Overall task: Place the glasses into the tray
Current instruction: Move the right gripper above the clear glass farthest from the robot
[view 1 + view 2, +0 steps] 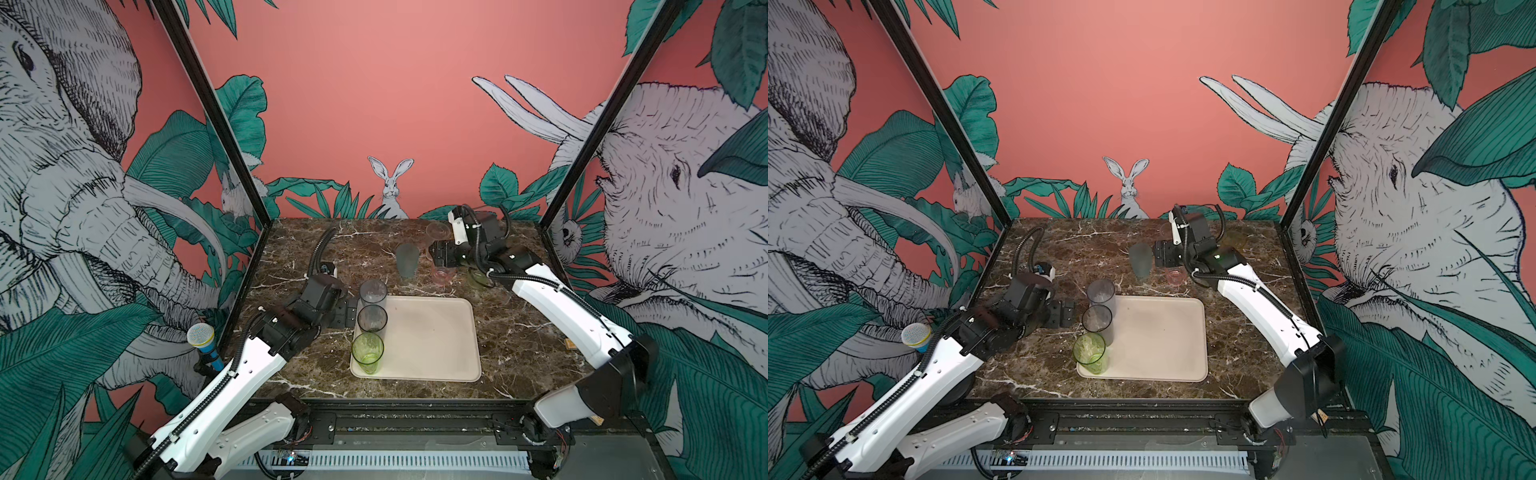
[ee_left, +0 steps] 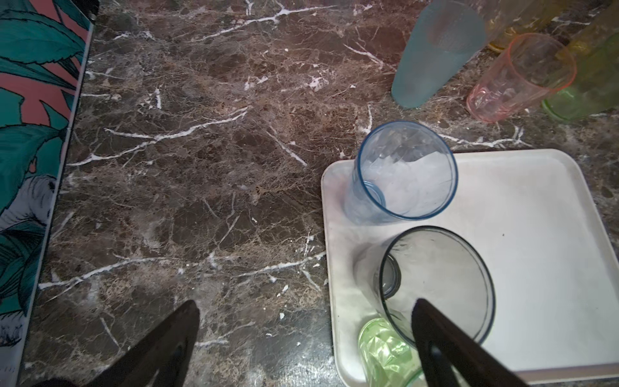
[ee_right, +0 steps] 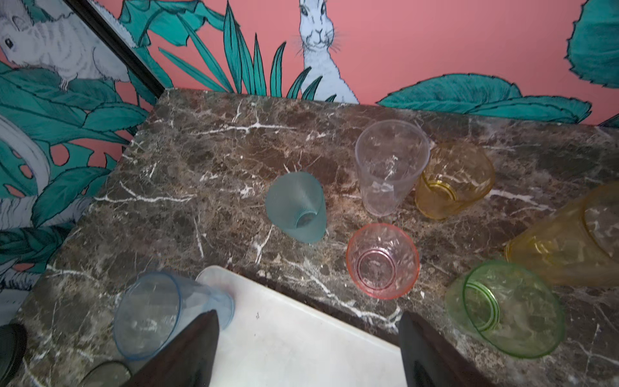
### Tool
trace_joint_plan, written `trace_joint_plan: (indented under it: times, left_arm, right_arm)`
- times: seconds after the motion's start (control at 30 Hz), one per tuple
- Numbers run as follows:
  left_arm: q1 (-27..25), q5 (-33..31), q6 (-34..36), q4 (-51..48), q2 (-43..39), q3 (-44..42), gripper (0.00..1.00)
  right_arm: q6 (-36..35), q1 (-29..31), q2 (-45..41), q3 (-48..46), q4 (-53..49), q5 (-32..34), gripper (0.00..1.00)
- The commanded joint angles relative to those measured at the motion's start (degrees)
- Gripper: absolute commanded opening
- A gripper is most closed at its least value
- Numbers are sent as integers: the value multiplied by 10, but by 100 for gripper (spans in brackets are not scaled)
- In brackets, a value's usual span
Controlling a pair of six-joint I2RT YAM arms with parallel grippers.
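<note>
I'm looking at a brown marble tabletop (image 1: 519, 332) walled in by jungle wallpaper (image 1: 374, 104) (rabbit (image 1: 390, 187) included). Three glasses (image 1: 372, 319) stand along the left edge of the tray (image 1: 436, 340), just beside my left gripper (image 1: 347, 312), which is spread wide and empty. My right gripper (image 1: 436, 253), also spread and empty, sits behind the tray, beside the teal glass (image 1: 407, 259).

The right pincer (image 3: 308, 313) is spread wide behind the tray (image 3: 301, 355), on whose corner a bluish tumbler (image 3: 150, 315) stands. On the counter (image 3: 207, 160) beyond sit a teal tumbler (image 3: 296, 207), clear tumbler (image 3: 388, 167), pink tumbler (image 3: 382, 261), yellow tumbler (image 3: 452, 181), green tumbler (image 3: 505, 308) and amber tumbler (image 3: 562, 251).
</note>
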Motion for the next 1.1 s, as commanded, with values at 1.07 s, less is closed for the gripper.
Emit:
trace_joint_plan:
  times: [1.07]
  left_arm:
    - [3, -68, -45, -39, -97, -91, 99]
  right_arm:
    - [25, -113, 366, 476, -206, 57, 87]
